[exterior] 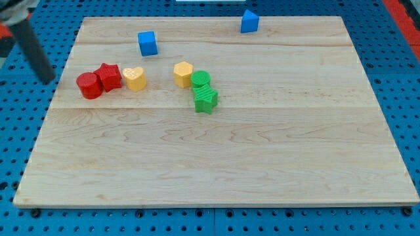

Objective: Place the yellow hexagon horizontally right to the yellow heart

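The yellow hexagon [184, 73] sits on the wooden board [262, 164], left of centre towards the view's top. The yellow heart [135, 78] lies to its left, with a gap of about one block between them. A green cylinder [201, 80] touches the hexagon's right side. My rod shows blurred at the view's far left, and my tip [48, 80] is off the board's left edge, left of the red blocks and well away from the hexagon.
A red cylinder [89, 86] and a red star-like block [108, 76] sit just left of the heart. A green star-like block [206, 99] lies below the green cylinder. Two blue blocks [147, 43] [249, 21] sit near the top edge.
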Robot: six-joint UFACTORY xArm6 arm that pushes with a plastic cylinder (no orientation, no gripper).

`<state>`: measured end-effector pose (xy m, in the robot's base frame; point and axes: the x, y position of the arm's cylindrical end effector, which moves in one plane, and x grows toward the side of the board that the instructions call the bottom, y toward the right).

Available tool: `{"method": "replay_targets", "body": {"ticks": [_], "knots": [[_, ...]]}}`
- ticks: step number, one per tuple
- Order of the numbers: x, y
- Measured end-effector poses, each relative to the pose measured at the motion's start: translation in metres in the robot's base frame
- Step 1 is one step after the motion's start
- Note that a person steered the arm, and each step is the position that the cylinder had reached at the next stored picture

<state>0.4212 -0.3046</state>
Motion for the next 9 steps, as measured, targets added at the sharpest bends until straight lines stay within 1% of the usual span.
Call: {"method": "replay_targets", "body": {"ticks": [1,2,3,4,5,6,7,9], "knots": [[0.093,0.006],[0.085,0.107],[0.023,0.145],[-0.019,0.150],[-0.046,0.186],[-0.092,0.234],[-0.051,0.210],[-0.034,0.247]]}}
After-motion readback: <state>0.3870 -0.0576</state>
